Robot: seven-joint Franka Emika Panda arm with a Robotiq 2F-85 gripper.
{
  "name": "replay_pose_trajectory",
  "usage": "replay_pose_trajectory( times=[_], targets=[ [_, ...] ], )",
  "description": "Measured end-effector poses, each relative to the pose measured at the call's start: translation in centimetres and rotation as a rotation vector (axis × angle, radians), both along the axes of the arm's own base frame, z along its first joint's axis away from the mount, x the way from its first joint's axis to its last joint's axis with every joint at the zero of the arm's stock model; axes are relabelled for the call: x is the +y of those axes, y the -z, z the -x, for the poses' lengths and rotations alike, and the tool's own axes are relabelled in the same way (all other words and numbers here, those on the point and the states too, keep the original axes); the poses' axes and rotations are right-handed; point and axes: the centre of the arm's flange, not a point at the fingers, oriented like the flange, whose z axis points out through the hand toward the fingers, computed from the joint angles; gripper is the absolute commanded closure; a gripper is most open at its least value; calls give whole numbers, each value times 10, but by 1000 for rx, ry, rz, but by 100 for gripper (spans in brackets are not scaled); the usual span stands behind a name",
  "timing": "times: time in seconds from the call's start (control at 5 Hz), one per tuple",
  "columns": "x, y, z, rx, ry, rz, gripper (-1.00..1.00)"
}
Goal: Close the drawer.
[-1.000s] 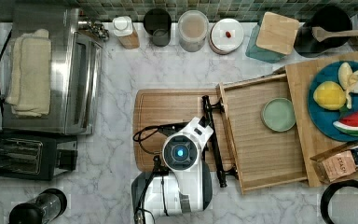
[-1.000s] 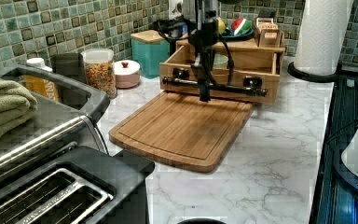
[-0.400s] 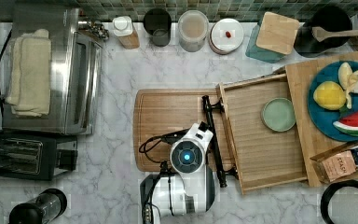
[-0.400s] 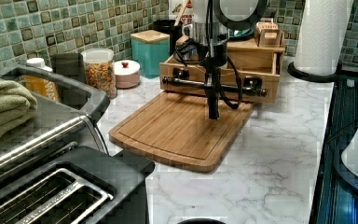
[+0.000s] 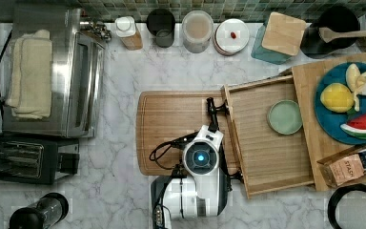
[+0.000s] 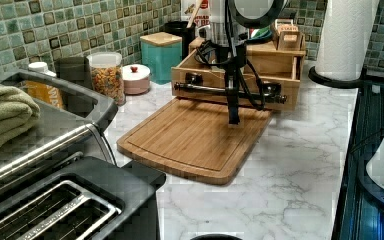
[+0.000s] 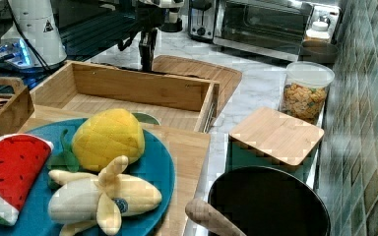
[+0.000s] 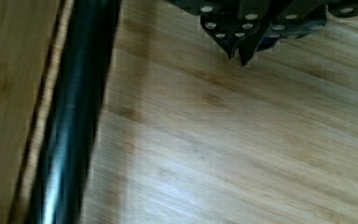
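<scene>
Left view: end effector, fingers pinched together, hangs over the cutting board just before the pulled-out drawer.

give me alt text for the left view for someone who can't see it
A robot arm's end effector points down over a bamboo cutting board, just in front of the black bar handle of an open wooden drawer. A toaster, toaster oven and jars line the marble counter along a green tiled wall.
</scene>
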Motion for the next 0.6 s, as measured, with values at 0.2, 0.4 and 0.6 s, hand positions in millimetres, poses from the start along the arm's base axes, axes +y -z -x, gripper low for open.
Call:
replay_pose_trajectory(
  times=[0.2, 0.4, 0.6],
  targets=[
    [-24, 5, -2, 12, 3, -6, 100],
    [-44, 9, -4, 40, -25, -15, 100],
    [-52, 9, -11, 72, -46, -20, 100]
  ],
)
